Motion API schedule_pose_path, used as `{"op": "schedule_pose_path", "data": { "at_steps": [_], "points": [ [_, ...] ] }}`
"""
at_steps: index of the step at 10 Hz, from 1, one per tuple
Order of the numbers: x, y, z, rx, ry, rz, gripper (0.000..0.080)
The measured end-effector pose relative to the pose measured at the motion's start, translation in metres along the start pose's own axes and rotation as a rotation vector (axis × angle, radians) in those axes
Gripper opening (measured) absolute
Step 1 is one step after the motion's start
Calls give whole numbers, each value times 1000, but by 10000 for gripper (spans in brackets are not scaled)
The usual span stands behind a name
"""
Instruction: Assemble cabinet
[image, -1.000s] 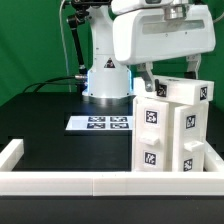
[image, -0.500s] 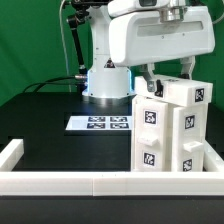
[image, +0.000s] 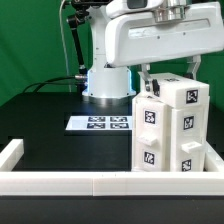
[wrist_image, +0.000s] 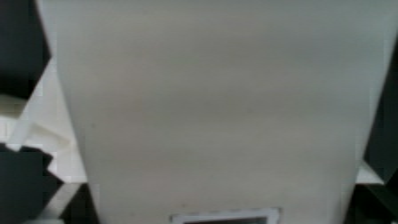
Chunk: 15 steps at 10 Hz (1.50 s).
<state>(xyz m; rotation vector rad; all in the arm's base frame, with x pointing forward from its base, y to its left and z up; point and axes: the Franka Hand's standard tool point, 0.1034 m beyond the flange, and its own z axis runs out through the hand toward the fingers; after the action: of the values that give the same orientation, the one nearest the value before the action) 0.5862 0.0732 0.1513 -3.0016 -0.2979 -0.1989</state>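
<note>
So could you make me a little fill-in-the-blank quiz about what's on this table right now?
1. The cabinet is ____ in colour.
2. The marker board lies on the exterior view's ____ of the cabinet.
3. The tool is directly ____ the cabinet.
4. The table surface is ____.

Missing words: white; left; above; black

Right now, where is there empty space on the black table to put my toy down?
The black table is bare between the marker board and the white border rail, out toward the exterior view's left. It is crowded on the exterior view's right: the cabinet stands against the rail there, with the tool right above it.
</note>
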Motion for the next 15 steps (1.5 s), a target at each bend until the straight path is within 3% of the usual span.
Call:
{"op": "schedule_pose_path", "data": {
  "at_steps": [12, 15],
  "points": [
    [5, 0, -1, 4, 24, 795, 560],
    [3, -6, 2, 19, 16, 1048, 560]
  ]
}}
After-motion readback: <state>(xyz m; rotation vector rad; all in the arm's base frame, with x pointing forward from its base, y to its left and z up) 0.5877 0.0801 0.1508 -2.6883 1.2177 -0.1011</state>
